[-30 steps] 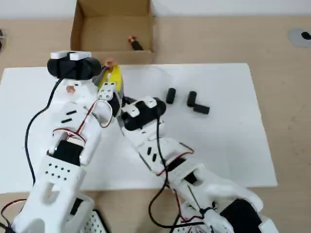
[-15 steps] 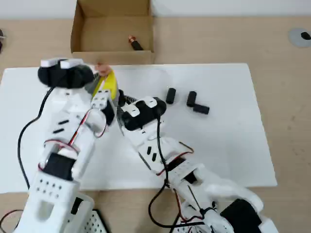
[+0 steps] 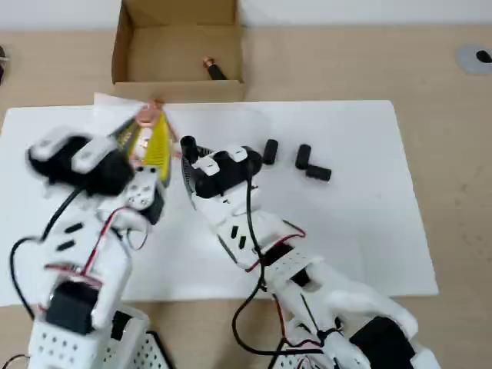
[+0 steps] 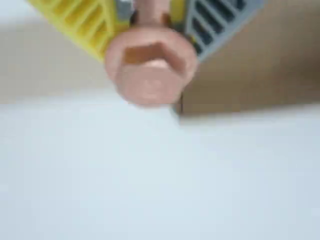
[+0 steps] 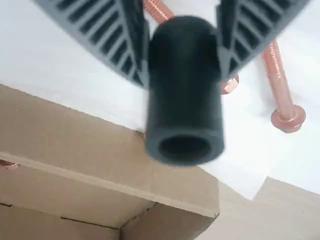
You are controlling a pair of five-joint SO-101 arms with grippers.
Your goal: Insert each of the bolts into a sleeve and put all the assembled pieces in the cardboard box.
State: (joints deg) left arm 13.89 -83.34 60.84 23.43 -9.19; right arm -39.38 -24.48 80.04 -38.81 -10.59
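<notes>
- One assembled piece point(image 3: 213, 69) in cardboard box point(image 3: 121, 46).
- Left pincer point(image 4: 150, 25) clamped on bolt point(image 4: 150, 70), right pincer point(image 5: 182, 35) clamped on sleeve point(image 5: 185, 110); not yet joined.
- Three more sleeves point(image 3: 304, 156) lying loose.

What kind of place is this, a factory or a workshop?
Probably a small robotics lab bench: two white desktop arms, one holding a copper bolt, one a black plastic sleeve, over a white paper sheet on a wooden table, beside an open cardboard box.

Camera high over table point(image 3: 446, 69), looking down, wrist cameras low, close, right one shares cardboard box point(image 3: 177, 91).
</notes>
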